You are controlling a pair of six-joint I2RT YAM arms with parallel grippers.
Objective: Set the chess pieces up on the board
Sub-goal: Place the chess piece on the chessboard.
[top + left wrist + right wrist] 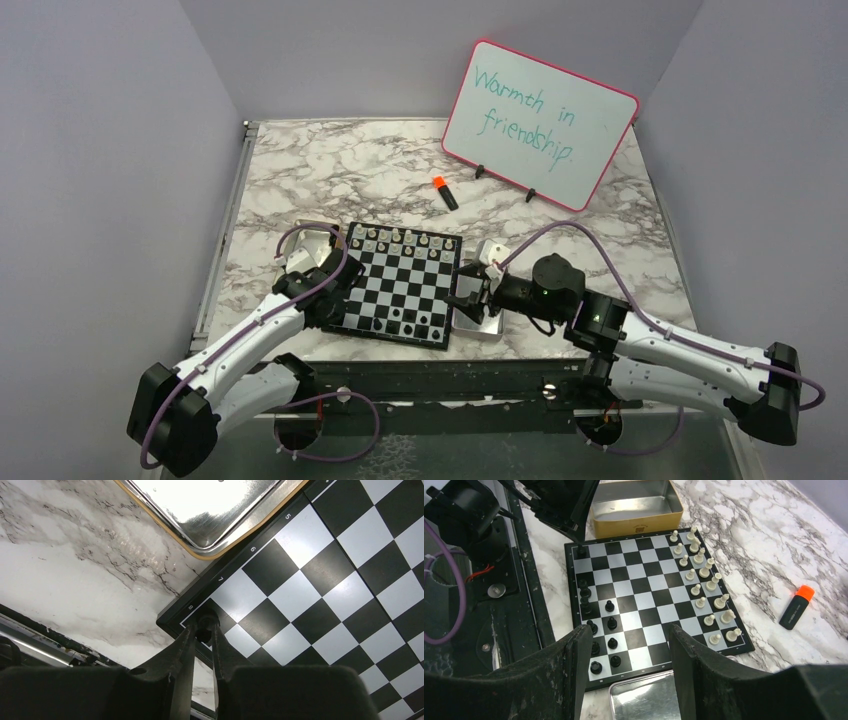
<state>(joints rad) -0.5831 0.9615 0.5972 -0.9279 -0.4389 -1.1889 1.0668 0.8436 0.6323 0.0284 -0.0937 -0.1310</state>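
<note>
Board [649, 590] between gold tin [639, 525] and silver tray [644, 700], shiny inside; right pincer [629, 630] agape, left pincer [204, 622] indeterminate.

Black chess piece [203, 633]: mostly hidden between left hand [204, 624] fingers; grip was indeterminable. Gold tray [200, 505]: cropped at 12 o'clock.

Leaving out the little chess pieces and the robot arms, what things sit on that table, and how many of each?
Chessboard: 1
Metal trays: 2, a gold tray and a silver tray
Marker: 1
Whiteboard: 1
Total: 5
</note>
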